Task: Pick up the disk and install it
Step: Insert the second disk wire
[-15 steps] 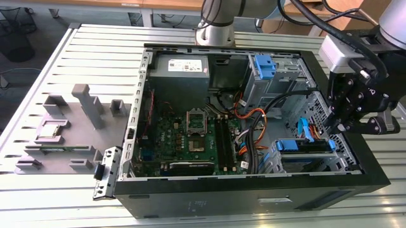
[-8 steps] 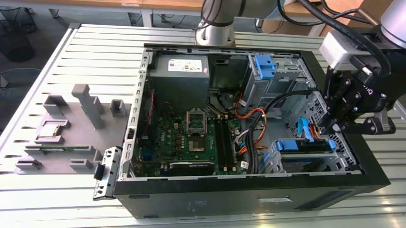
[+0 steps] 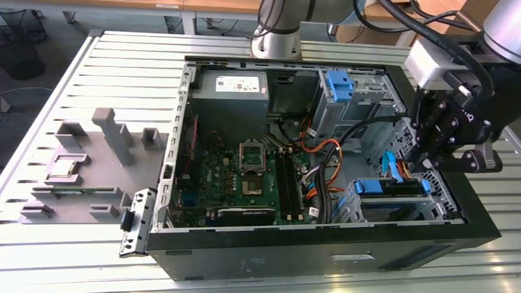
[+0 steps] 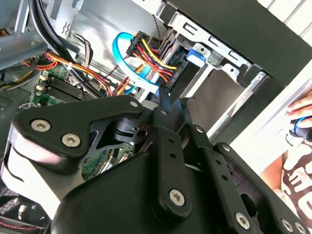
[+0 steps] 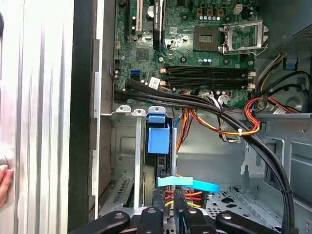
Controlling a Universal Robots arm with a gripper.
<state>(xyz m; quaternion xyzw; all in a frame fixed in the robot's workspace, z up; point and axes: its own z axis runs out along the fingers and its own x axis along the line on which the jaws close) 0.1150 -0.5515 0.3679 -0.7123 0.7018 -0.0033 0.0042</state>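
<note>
Disk (image 5: 158, 141) sits slotted in its bay, just beyond the part-open, empty jaws (image 5: 168, 214).

Claw (image 4: 168, 105) – matt black metal links, bright steel screw heads. Disk (image 5: 158, 139) – glossy blue plastic carrier, seated in bare grey sheet-metal cage (image 5: 127, 146). Computer case (image 3: 326, 256) – black painted metal, satin finish. Motherboard (image 3: 244, 174) – green board, slight sheen. Cables (image 5: 214, 124) – smooth orange, red, yellow plastic sheaths. Desk (image 3: 122, 67) – ribbed, brushed aluminium slats, pale and dull. Grey fixture (image 3: 89, 165) on desk – matt plastic.
</note>
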